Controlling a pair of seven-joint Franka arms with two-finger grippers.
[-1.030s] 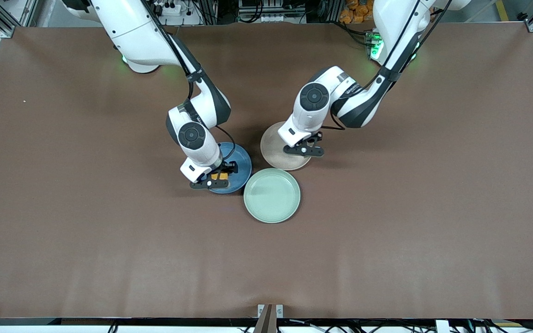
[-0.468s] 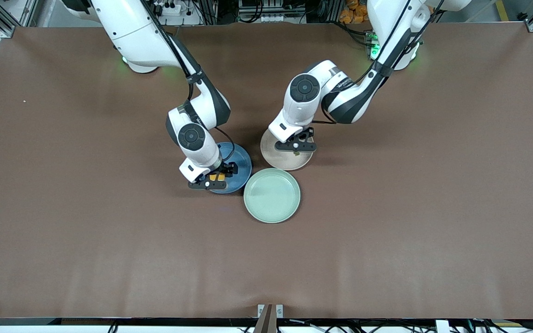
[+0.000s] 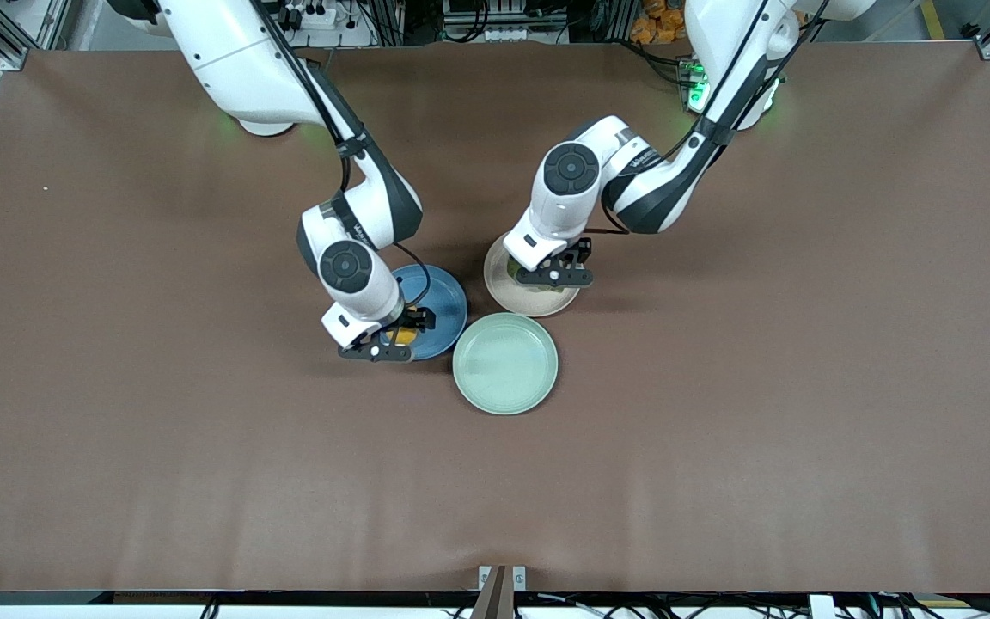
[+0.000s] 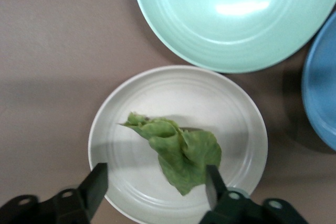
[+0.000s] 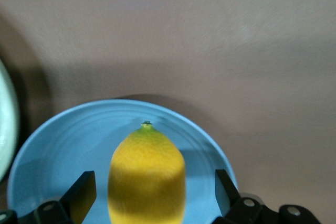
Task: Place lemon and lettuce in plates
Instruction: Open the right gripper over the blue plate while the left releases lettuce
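You are looking at three plates sitting clustered just above the middle of the front frame on the brown table (image 3: 718,430).

Right gripper (image 3: 379,342): it is hovering over the lower-left edge of the blue plate (image 3: 439,297). In the right wrist view its fingers (image 5: 81,195) are standing spread wide, clear of the lemon (image 5: 146,177) on both sides. The lemon is lying on the blue plate (image 5: 63,156) between them, nubby tip pointing away from the gripper (image 5: 152,203). In the front view only a sliver of yellow is showing under the gripper (image 3: 398,334).

Left gripper (image 3: 553,273): it is hanging over the beige plate (image 3: 546,299), upper centre of the front frame. In the left wrist view its fingers (image 4: 97,184) are also standing apart, gripping nothing. The lettuce (image 4: 176,150) is lying crumpled on the beige plate (image 4: 236,108), near the middle, just short of the fingertips of the gripper (image 4: 157,190).

The mint plate (image 3: 504,363) is sitting lower in the front frame, between the other two and close to both rims; it is showing at the top of the left wrist view (image 4: 236,19).
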